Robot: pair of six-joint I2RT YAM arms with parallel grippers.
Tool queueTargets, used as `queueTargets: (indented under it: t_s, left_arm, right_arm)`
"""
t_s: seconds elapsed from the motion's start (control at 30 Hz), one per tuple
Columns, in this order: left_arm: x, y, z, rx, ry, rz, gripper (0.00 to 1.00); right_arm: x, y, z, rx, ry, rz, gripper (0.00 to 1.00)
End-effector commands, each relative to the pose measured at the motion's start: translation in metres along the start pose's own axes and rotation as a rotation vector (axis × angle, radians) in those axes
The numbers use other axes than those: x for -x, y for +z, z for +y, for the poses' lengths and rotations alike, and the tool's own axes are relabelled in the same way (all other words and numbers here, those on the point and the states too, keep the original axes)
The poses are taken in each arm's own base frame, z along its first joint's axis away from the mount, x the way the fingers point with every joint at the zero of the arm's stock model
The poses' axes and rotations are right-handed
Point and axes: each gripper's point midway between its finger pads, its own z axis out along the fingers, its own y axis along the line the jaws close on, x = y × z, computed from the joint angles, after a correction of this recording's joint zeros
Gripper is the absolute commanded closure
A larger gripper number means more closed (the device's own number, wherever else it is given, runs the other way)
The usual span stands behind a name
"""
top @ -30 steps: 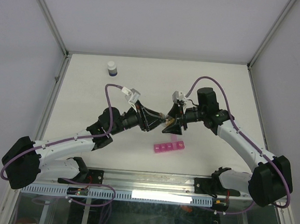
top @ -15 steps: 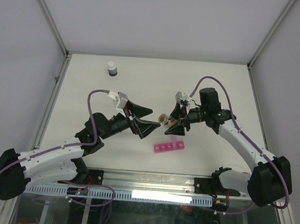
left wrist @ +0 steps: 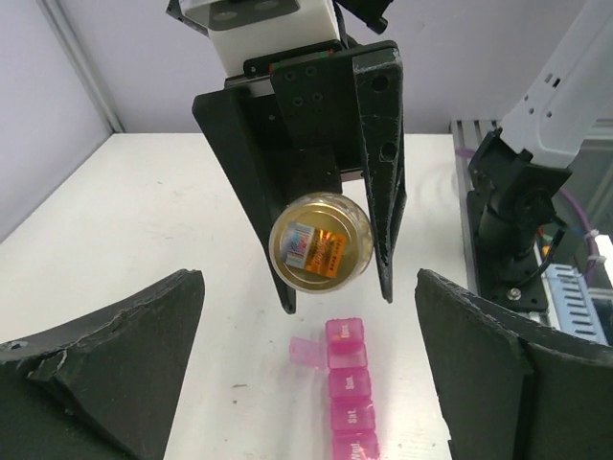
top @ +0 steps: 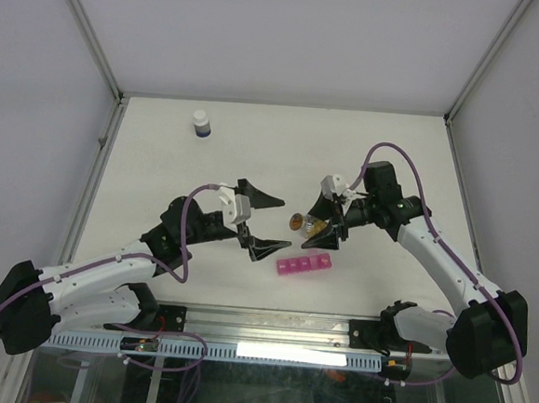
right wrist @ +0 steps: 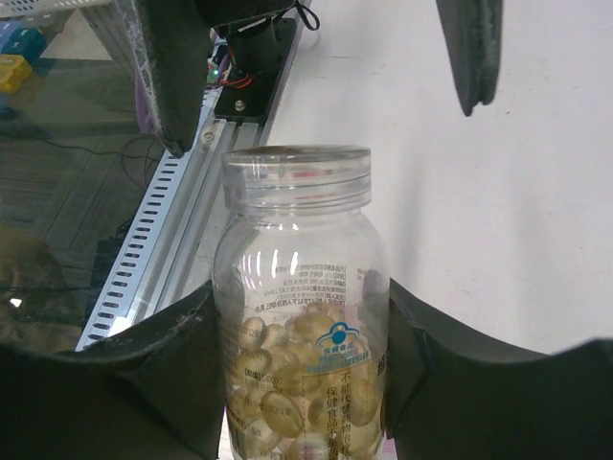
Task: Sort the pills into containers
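Observation:
My right gripper (top: 312,225) is shut on a clear bottle (top: 306,226) of yellowish pills (right wrist: 287,383), held above the table with its neck pointing at the left arm. In the right wrist view the bottle (right wrist: 301,287) sits squeezed between both fingers. The containers, a pink pill-box strip (top: 305,265), lie on the table just below the bottle. In the left wrist view the strip (left wrist: 349,402) has one lid (left wrist: 308,352) flipped open. My left gripper (top: 266,223) hangs wide open and empty a little left of the bottle (left wrist: 320,240), not touching it.
A small white-capped dark bottle (top: 200,123) stands at the back left of the white table (top: 395,146). A metal rail (top: 269,325) runs along the near edge. The right arm's base (left wrist: 517,211) shows behind the pill-box in the left wrist view.
My left gripper was part open at the bottle's neck; it has opened wide and stayed in about the same place. The right gripper has carried the bottle slightly right and nearer the pink strip.

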Motion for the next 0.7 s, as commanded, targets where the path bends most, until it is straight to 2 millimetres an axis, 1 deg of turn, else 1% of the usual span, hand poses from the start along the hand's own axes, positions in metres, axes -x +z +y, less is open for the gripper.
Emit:
queueTargets:
  t_s: [0.0, 0.07, 0.17, 0.27, 0.37, 0.43, 0.47, 0.57, 0.67]
  left_arm:
    - [0.022, 0.013, 0.005, -0.058, 0.149, -0.024, 0.07]
    - [0.021, 0.018, 0.005, -0.067, 0.141, -0.019, 0.07]
    - [0.018, 0.023, 0.005, -0.086, 0.126, -0.009, 0.14]
    - [0.018, 0.027, 0.002, -0.112, 0.112, -0.006, 0.28]
    - [0.017, 0.029, 0.001, -0.120, 0.096, -0.002, 0.48]
    - [0.017, 0.030, 0.001, -0.125, 0.086, -0.003, 0.60]
    - [0.018, 0.030, 0.000, -0.127, 0.081, -0.003, 0.63]
    - [0.017, 0.030, -0.003, -0.142, 0.058, 0.000, 0.70]
    - [0.018, 0.031, -0.005, -0.146, 0.006, 0.002, 0.82]
  right_arm:
    - [0.020, -0.003, 0.002, 0.013, -0.118, -0.032, 1.00]
    - [0.019, -0.003, 0.002, 0.013, -0.114, -0.031, 1.00]
    - [0.019, -0.003, 0.001, 0.011, -0.113, -0.029, 1.00]
    - [0.019, -0.003, 0.001, 0.011, -0.115, -0.030, 1.00]
    - [0.018, -0.003, 0.001, 0.011, -0.108, -0.029, 1.00]
    - [0.018, -0.003, 0.000, 0.009, -0.106, -0.027, 1.00]
    - [0.018, -0.003, 0.000, 0.008, -0.104, -0.026, 1.00]
    - [0.017, -0.003, -0.002, 0.000, -0.099, -0.020, 1.00]
    - [0.016, -0.003, -0.006, -0.017, -0.087, -0.009, 1.00]
